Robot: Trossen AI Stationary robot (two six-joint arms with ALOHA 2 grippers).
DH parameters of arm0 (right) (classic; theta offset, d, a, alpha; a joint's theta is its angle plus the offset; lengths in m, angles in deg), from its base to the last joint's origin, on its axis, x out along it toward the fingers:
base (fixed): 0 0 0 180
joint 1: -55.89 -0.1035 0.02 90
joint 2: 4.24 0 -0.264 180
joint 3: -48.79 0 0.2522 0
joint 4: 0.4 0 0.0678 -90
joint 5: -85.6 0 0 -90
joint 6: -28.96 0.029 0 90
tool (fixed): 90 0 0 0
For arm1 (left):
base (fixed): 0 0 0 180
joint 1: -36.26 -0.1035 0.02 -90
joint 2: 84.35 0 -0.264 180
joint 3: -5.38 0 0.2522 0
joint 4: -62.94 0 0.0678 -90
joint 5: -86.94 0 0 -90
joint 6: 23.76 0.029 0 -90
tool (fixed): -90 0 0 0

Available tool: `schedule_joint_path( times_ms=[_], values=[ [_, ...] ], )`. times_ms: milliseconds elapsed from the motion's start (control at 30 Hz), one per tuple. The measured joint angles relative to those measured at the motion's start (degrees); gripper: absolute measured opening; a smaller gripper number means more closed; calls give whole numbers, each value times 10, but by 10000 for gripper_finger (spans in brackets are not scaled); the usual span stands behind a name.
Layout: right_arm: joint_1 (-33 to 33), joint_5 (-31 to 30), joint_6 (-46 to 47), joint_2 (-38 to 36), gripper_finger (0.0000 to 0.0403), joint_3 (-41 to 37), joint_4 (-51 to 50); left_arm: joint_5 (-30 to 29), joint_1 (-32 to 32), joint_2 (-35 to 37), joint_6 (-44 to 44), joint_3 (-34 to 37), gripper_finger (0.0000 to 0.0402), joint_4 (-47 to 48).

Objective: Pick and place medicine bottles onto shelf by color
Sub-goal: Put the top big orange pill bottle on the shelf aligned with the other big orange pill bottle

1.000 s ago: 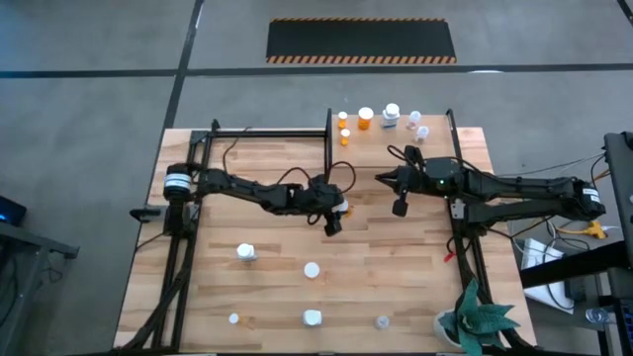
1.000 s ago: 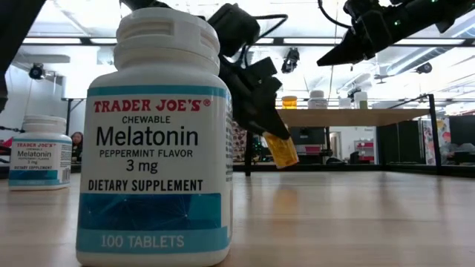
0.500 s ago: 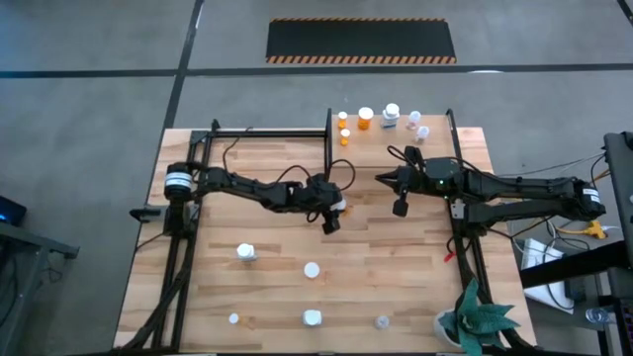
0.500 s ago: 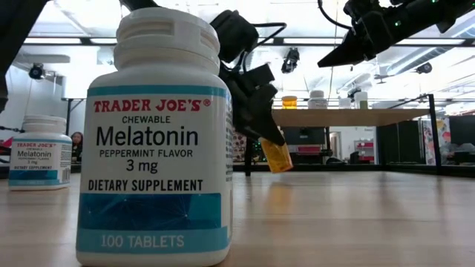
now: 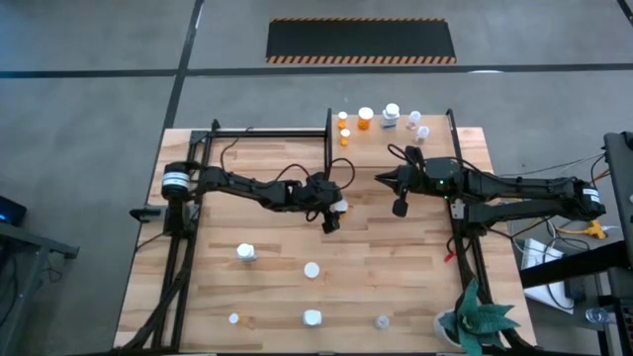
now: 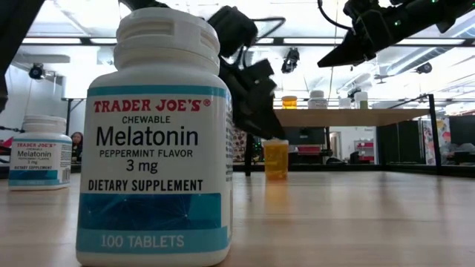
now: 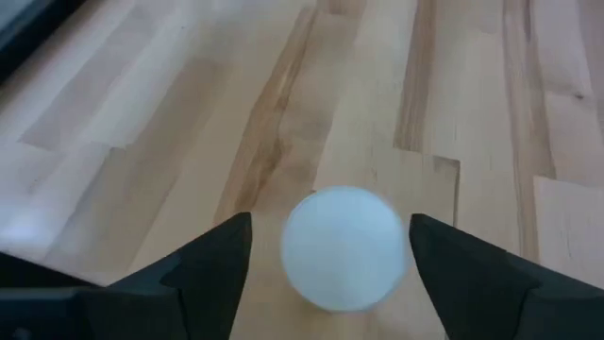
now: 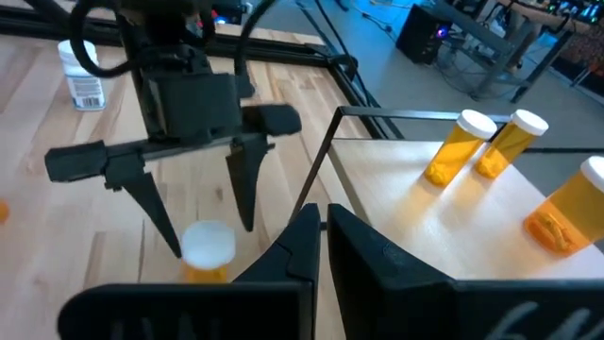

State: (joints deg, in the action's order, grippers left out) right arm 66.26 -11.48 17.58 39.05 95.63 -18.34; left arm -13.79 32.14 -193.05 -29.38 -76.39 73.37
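At the centre of the high view, left hand point(image 5: 331, 214) spread wide over a small orange bottle point(image 6: 276, 159), fingers point(image 7: 203, 274) flanking its white cap and apart from it on both sides. Grips nothing; leaves the bottle upright on the wooden surface point(image 5: 396, 267) on its own base, seemingly free. Reads as a set-down or re-grip pause rather than a carry, since the orange bottle belongs up on the shelf point(image 8: 406, 198) at upper centre-right, beside the orange bottles point(image 8: 458, 146) already grouped there, with white ones further right. Right of centre, right hand point(image 5: 400, 206) pressed shut and empty, raised clear of the surface, probably waiting out of the way. Across the lower part of the high view, several white bottles point(image 5: 245, 252) not yet sorted, well apart from either hand.
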Motion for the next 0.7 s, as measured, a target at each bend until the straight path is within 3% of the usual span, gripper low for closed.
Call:
schedule_joint_path(
  times_ms=[167, 300, 433, 533, 700],
  values=[
    [0, 0, 30, 10, 63, 0, 0, -18, 0, 57, 5, 29, 275, -3],
    [0, 0, 62, 45, 130, 0, 3, -23, 0, 120, 16, 110, 257, -60],
    [0, 7, 104, 100, 206, 0, 27, -5, 0, 186, 18, 239, 214, -211],
    [0, 29, 140, 148, 261, 19, 31, 28, -2, 225, 20, 338, 178, -377],
    [-8, 52, 159, 232, 335, 74, 20, 29, -15, 245, 33, 464, 128, -619]
  ],
)
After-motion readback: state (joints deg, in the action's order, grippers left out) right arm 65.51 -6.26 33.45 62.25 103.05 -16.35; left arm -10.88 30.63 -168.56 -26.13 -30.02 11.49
